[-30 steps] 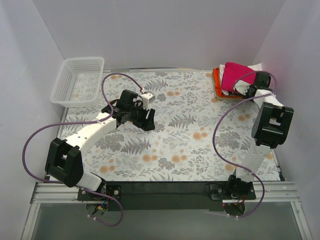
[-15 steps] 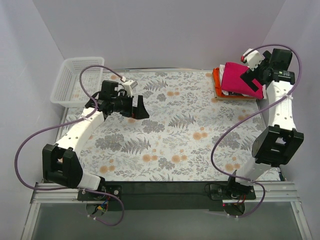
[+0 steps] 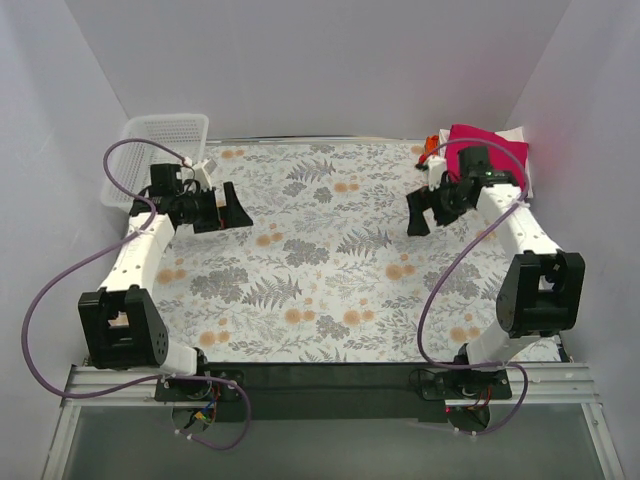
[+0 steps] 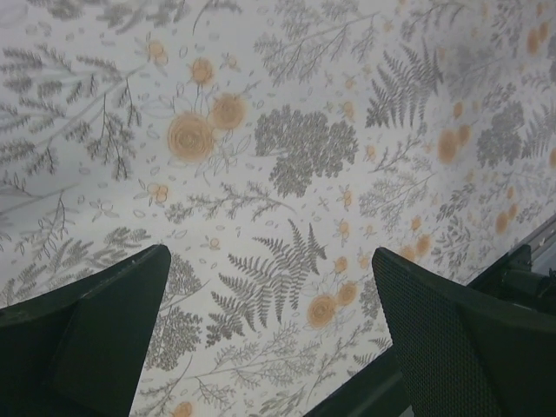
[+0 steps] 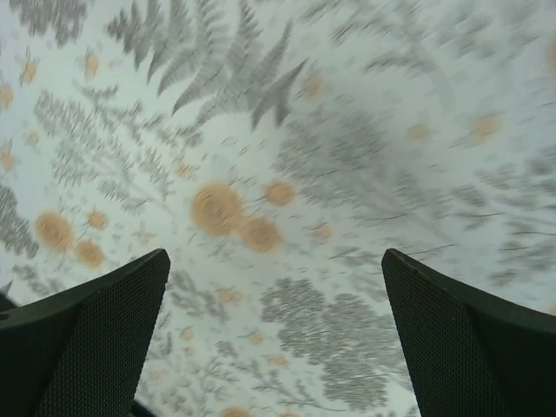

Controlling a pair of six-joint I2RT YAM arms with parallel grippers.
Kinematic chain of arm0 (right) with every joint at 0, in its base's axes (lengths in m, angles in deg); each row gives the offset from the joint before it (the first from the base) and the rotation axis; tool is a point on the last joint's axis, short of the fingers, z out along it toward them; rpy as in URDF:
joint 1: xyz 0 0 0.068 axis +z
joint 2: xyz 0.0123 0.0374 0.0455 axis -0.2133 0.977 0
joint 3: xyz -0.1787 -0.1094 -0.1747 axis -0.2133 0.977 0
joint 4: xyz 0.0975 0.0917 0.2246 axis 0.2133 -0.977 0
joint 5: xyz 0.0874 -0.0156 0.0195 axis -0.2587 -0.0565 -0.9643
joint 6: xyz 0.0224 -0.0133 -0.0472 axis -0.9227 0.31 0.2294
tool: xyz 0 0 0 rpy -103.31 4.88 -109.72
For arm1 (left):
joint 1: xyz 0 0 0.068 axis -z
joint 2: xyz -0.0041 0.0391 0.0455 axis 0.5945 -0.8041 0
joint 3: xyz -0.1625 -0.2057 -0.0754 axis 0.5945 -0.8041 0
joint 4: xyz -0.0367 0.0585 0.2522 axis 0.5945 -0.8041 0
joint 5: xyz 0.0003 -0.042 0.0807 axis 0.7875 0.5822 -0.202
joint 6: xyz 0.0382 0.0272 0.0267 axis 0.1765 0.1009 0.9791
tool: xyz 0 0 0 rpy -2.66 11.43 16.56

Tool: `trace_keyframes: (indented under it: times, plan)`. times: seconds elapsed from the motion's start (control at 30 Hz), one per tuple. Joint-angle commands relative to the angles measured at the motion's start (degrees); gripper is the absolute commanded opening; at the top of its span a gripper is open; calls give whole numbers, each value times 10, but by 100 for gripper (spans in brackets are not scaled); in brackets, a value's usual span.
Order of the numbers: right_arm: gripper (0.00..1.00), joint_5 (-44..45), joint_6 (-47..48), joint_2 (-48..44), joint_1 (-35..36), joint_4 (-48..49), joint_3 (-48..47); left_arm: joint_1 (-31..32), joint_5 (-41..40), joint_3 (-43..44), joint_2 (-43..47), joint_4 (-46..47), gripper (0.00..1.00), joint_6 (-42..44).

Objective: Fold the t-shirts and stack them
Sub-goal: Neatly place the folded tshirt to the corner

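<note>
The t-shirts lie folded in a stack at the back right corner. The crimson-pink one (image 3: 492,140) is on top and a strip of white (image 3: 516,131) shows behind it; the right arm covers the stack's near side. My right gripper (image 3: 418,212) hangs open over the floral table left of the stack, holding nothing. In the right wrist view the gripper (image 5: 275,256) has only blurred tablecloth between its fingers. My left gripper (image 3: 232,210) is open over the table's left side. In its wrist view the gripper (image 4: 269,256) frames bare patterned cloth.
A white mesh basket (image 3: 165,128) sits at the back left corner, just behind the left arm. White walls close the table on three sides. The floral tablecloth (image 3: 320,260) covers the table, with a black rail (image 3: 330,378) at its near edge.
My right gripper came off the stack and swung left and up over the table. My left gripper drew back left toward the basket. Both now stand wide open.
</note>
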Motion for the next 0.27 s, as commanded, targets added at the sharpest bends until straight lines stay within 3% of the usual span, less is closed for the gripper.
trace_keyframes:
  times: [0.0,0.23]
  plan:
    - [98,-21,-60,-46,45,32,90,4,-25,-43,28,-27,96,40]
    - [98,25,-68,-98,94,56,156,4,-74,-85,67,-44,98,70]
